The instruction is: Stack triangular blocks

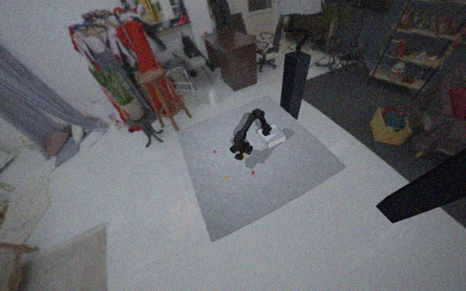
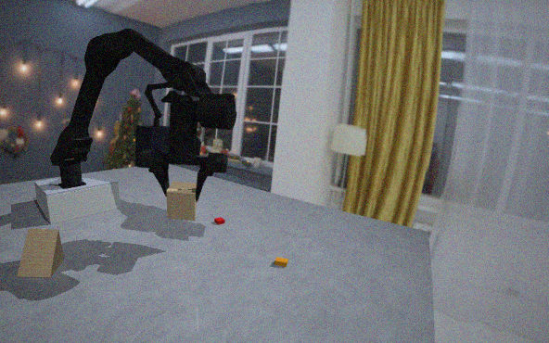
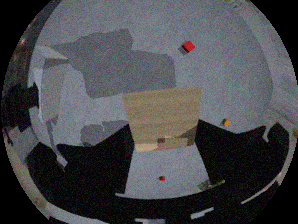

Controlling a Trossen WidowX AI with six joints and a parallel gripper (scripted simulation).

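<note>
Exterior view: jaws clamped on triangular block (image 2: pixel 181 201), its flat face up, long axis horizontal, above table (image 2: pixel 325 278).

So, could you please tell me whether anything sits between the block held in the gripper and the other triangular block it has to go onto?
Nothing visible does. The gripper is shut on one triangular block, and the stretch of table toward the other triangular block shows only shadow. The red piece and orange piece lie on the far side, away from that path.

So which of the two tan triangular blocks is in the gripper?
The one near the red piece, clamped between the gripper fingers; the other sits alone near the base.
</note>
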